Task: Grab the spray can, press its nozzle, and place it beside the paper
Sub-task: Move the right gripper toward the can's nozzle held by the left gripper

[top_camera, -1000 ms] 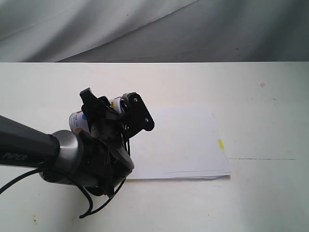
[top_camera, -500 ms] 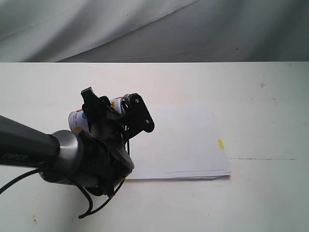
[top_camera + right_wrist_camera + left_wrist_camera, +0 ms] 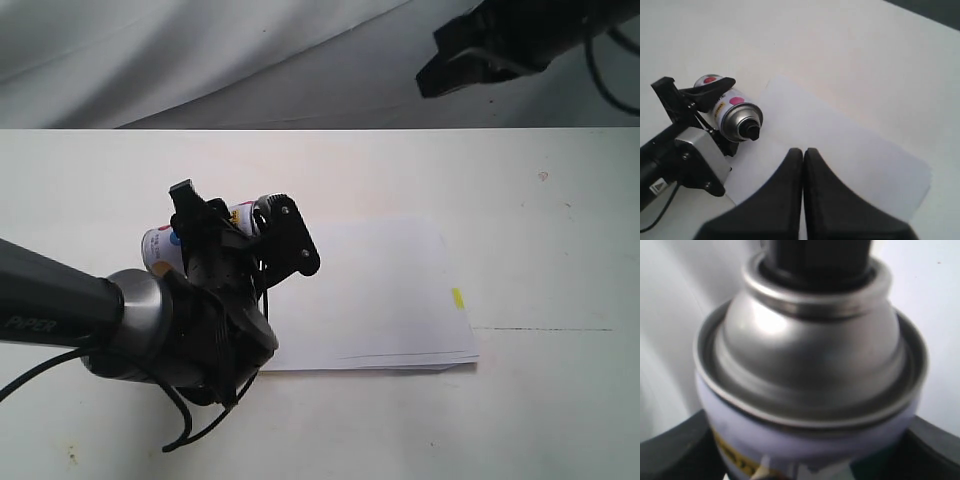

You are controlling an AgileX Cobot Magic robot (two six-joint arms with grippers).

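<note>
The spray can is held on its side just above the table, at the left edge of the paper, with my left gripper shut on its body. In the left wrist view the silver dome fills the picture, the black nozzle beyond it and a dark finger on each side. From above, the right wrist view shows the can, its nozzle pointing toward the paper. My right gripper is shut and empty, hanging high over the paper.
The paper carries a small yellow tab at its right edge. A white table stretches to the right. My right arm hangs dark at the top right before grey cloth.
My right arm has come into the exterior view at the top right. The left gripper and the can have barely moved.
</note>
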